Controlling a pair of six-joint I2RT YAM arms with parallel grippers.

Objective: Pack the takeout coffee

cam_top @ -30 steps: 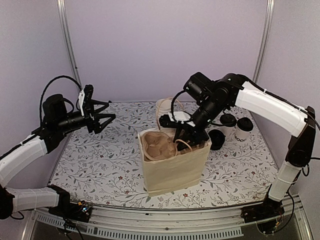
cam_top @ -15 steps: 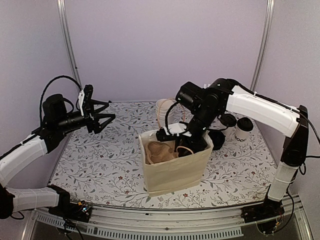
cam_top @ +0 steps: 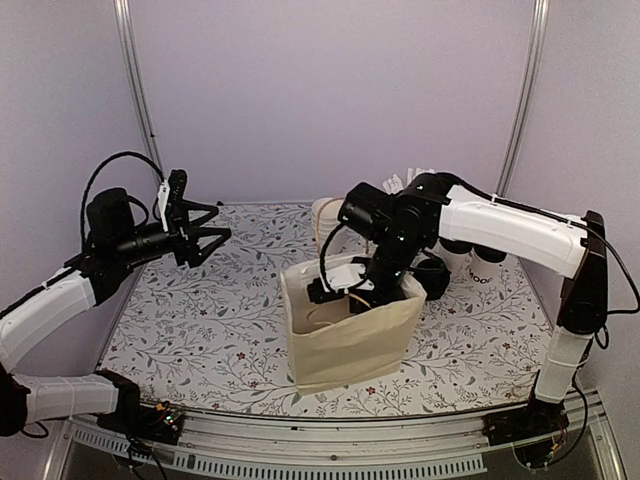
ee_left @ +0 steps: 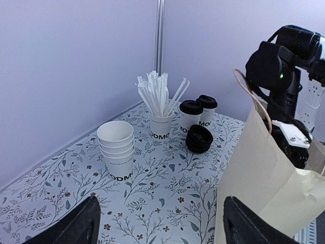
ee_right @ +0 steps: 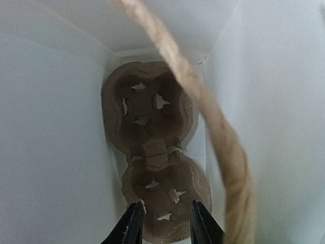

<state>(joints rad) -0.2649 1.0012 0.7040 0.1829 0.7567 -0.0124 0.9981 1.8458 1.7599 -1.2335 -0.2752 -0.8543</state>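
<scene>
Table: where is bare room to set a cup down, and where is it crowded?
Free: the table's left half, bordered by the left wall, the stack of empty cups and the paper bag; also the strip before the bag. Crowded: back right, with straw cup, lidded cups, loose lids.

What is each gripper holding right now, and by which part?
Right gripper grips the brown cup carrier by one end, inside the bag. Left gripper is open, empty.
</scene>
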